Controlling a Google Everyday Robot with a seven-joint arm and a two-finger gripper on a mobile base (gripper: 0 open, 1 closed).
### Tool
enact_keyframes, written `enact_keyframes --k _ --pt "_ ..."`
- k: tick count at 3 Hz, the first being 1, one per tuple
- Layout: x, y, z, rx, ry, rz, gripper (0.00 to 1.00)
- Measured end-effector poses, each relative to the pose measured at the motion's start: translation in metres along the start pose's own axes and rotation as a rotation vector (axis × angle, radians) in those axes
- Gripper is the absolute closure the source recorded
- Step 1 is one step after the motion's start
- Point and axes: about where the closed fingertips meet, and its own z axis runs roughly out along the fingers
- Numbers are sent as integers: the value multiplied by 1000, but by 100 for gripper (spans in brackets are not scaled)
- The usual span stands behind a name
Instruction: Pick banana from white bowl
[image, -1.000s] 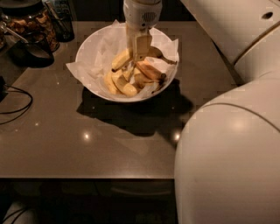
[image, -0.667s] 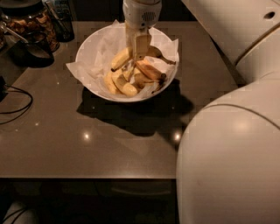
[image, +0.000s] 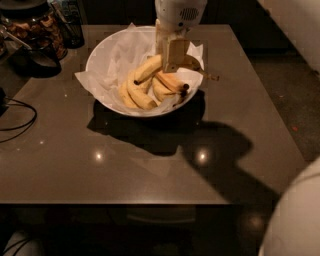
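Since a second ago the big white arm section that covered the right side of the camera view has swung away, now only in the lower right corner (image: 295, 220), and the gripper (image: 170, 60) has shifted a bit right and up inside the white bowl (image: 100, 55). The gripper hangs from the top edge over the bowl's right half, jaws pointing down and clenched on the banana (image: 192, 63). The banana is dull brownish-yellow and sticks out right of the tan finger pad. Its thin stem (image: 210, 76) reaches out past the bowl's right rim. It looks raised off the rest of the fruit, but whether it still touches anything underneath cannot be told. Other bananas stay in the bowl: a brighter pale one (image: 149, 68) lying diagonally, a curved one (image: 140, 94) below it, another (image: 170, 82) with dark tip at right. Crinkled white paper (image: 120, 50) lines the bowl and pokes over the rim. The bowl sits on the dark table (image: 125, 165), toward the back. Dark glass jars (image: 35, 25) stand at back left, a cable (image: 20, 120) lies at the left edge.
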Motion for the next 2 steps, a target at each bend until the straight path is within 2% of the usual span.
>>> enact_keyframes --k 1,2 --pt "-5 15 -26 32 28 25 100" --pt "-7 21 -28 38 10 18 100"
